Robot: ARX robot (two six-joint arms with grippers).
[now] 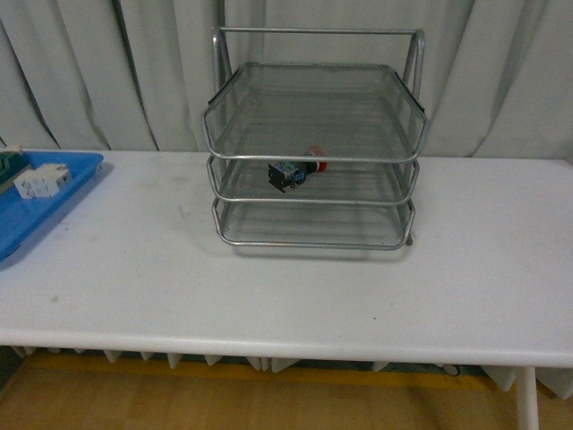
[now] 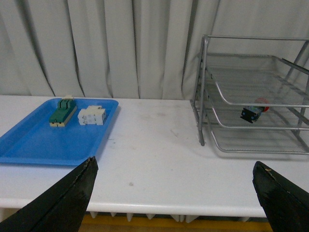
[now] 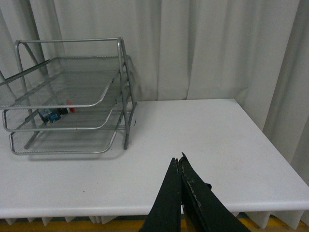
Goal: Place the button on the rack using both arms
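— Front view: what do you see?
— Pale curtains (image 1: 501, 72) behind a long white table (image 1: 295, 287). On it stands the rack (image 1: 313, 143), and a blue tray (image 1: 36, 202) sits far off to the left.
— Where is the button (image 1: 294, 171)?
— Lying on the rack's middle shelf.
— And the arms?
— Left end effector (image 2: 174, 193) is spread wide. Right end effector (image 3: 179, 166) is pinched closed, holding nothing.

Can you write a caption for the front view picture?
Red-capped button lying on the middle tier of the silver rack.
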